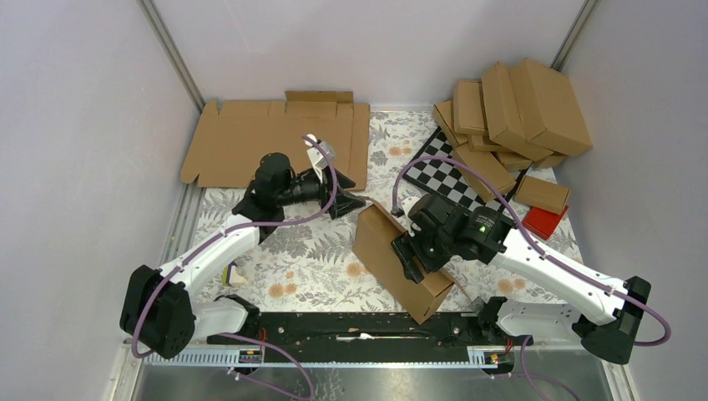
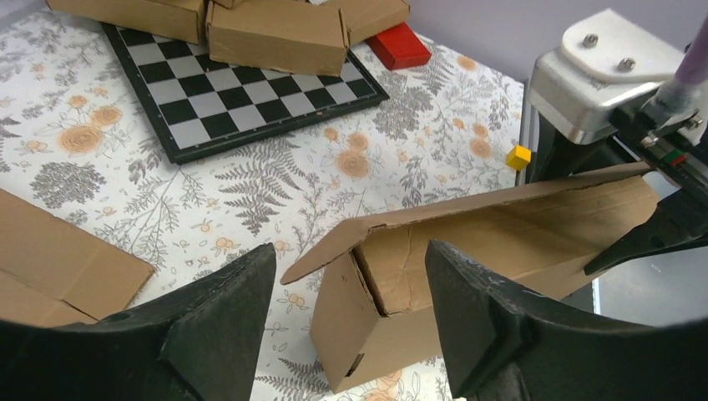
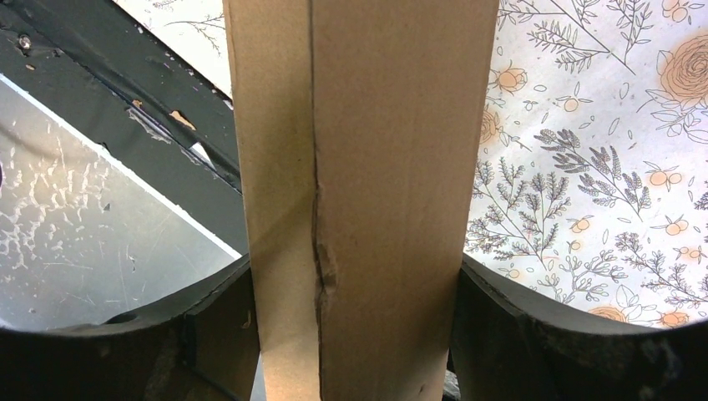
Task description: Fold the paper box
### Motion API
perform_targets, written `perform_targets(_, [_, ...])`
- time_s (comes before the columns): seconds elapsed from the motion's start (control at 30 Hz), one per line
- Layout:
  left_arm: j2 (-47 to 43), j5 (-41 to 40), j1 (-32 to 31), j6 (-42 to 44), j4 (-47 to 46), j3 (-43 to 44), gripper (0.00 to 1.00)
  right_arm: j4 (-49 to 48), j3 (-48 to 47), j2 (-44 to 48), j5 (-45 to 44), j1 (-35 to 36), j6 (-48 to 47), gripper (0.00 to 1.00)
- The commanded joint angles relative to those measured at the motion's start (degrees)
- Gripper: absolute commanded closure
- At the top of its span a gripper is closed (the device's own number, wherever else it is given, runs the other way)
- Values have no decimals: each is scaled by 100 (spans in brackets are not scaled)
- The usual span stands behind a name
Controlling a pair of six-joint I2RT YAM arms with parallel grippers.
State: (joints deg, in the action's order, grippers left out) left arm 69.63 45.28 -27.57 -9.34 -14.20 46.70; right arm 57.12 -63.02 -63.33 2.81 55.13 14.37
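1. Top view: paper box [image 1: 380, 246], part-folded, is held slantwise above the floral cloth [image 1: 309, 251] at front middle, between the arms. Right gripper [image 1: 411, 253] is clamped across its long side. Left gripper [image 1: 349, 203] sits just beside the box's far end, jaws apart. Flat cardboard blank [image 1: 267, 142] back left. Folded boxes [image 1: 509, 109] are stacked back right, partly on the checkerboard [image 1: 447, 171], with the red block [image 1: 544, 222] beside them.
2. Left wrist: fingers spread, nothing pinched. The box's open end faces the camera between them, top flap ajar. Can't tell if the tips touch it. Yellow cube [image 2: 519, 156] on the cloth beyond the box.
3. Right wrist: both fingers [image 3: 534, 334] press on opposite sides of the box, which runs upright through the frame. A crumpled crease runs down its middle. Black rail [image 3: 125, 125] at left.
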Motion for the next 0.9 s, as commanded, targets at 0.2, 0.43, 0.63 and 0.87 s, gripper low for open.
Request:
perform_targets(0.2, [211,-495,-326,441,158,95,38,-52,-78,25,-13,41,-55,23])
perform_targets(0.43, [473,-757,-451,427,345,322,53,-37,-70,-3,-75,46,-19,21])
perform_targets(0.63, [544,-889,-515,418,431,454,75,-28,-113,-67,-140,41,-33,14])
perform_targets(0.87, [337,-1312,-656,433,844,726,100,200,-361,-301,-822,41,60,5])
